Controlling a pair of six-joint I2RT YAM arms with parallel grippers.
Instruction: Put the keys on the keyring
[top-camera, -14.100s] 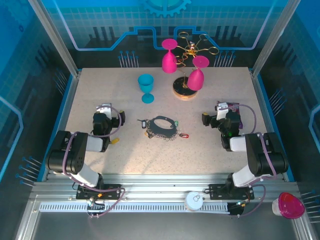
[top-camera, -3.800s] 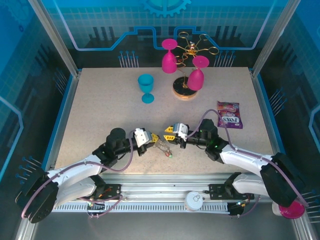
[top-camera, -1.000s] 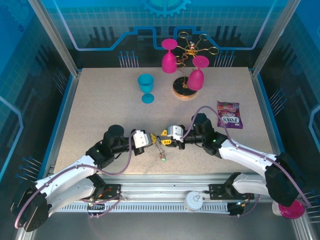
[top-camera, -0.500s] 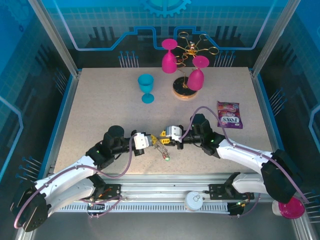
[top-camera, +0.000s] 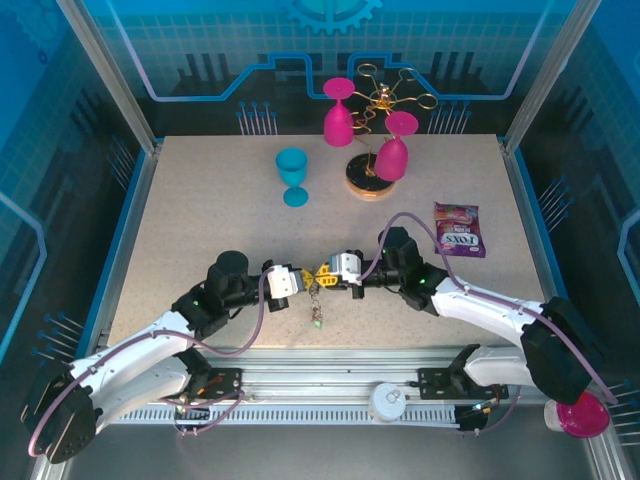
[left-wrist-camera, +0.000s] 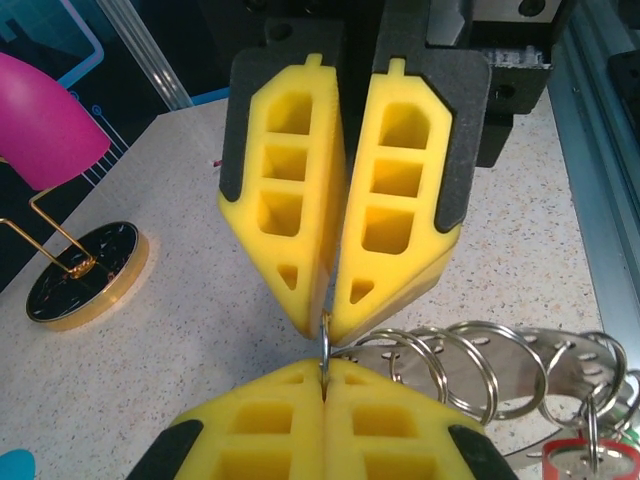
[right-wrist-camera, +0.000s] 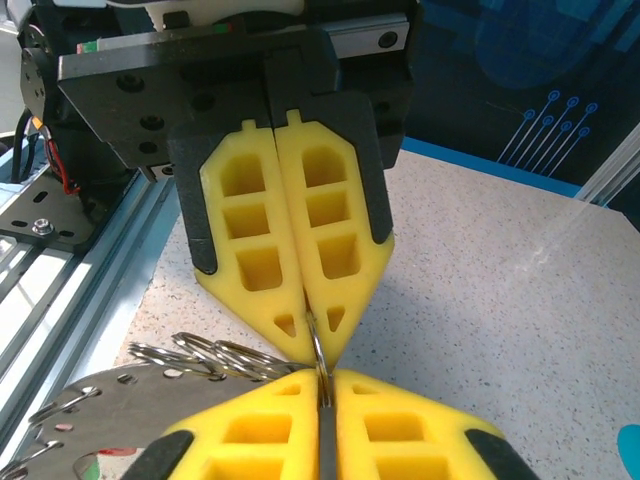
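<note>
The keyring (top-camera: 316, 296) hangs in the lower middle of the top view, seemingly lifted off the table (top-camera: 200, 200), with the keys (top-camera: 316, 319) dangling beneath it. Its silvery split rings (left-wrist-camera: 455, 360) fan along a perforated metal strip (left-wrist-camera: 560, 362), and a red-headed key (left-wrist-camera: 582, 462) sits at the lower right corner of the left wrist view. We see one thin ring (right-wrist-camera: 318, 358) pinched from one side: the left gripper (top-camera: 303, 280) and the right gripper (top-camera: 327, 276) meet tip to tip, the left clenched on that wire, the right still closing around it. We judge the hold precarious, since the foam tips catch only a sliver of metal. Any pull apart or twist could slide the wire out and drop the whole bunch. Uneven tugging could also bend the ring, or set the keys swinging and snag them.
</note>
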